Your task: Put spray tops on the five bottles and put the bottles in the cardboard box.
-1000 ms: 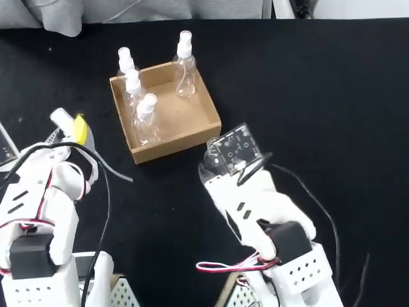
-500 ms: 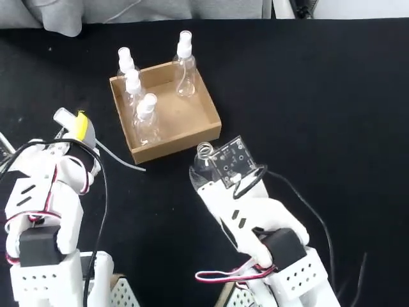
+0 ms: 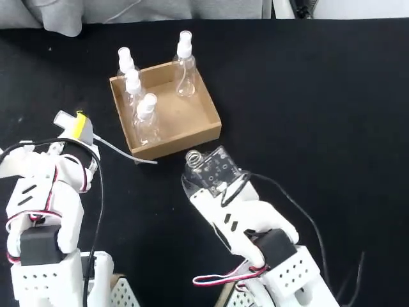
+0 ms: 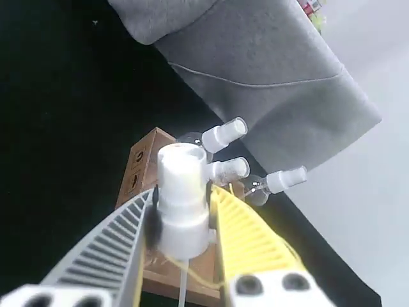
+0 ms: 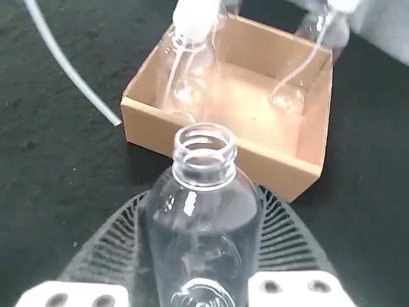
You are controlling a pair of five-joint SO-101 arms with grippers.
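left fingers (image 4: 246,236): pinching a spray top (image 4: 182,192), off the left side of the cardboard box (image 3: 176,146).
right fingers (image 5: 287,224): clamped on the open bottle (image 5: 201,204), just before the box front.
change: the bottle has slid towards the spray top; capping looks next.

No word, number or brand can be read anywhere in these views. The cardboard box (image 4: 137,171), which lies toward 11 o'clock on the table in the high view, carries a few small dark printed marks on its outer wall in the left wrist view, but they are too small to tell as letters or signs. The small board (image 3: 217,167) on the right arm's wrist, at 5 o'clock from the box, shows only pale specks, none legible as characters.
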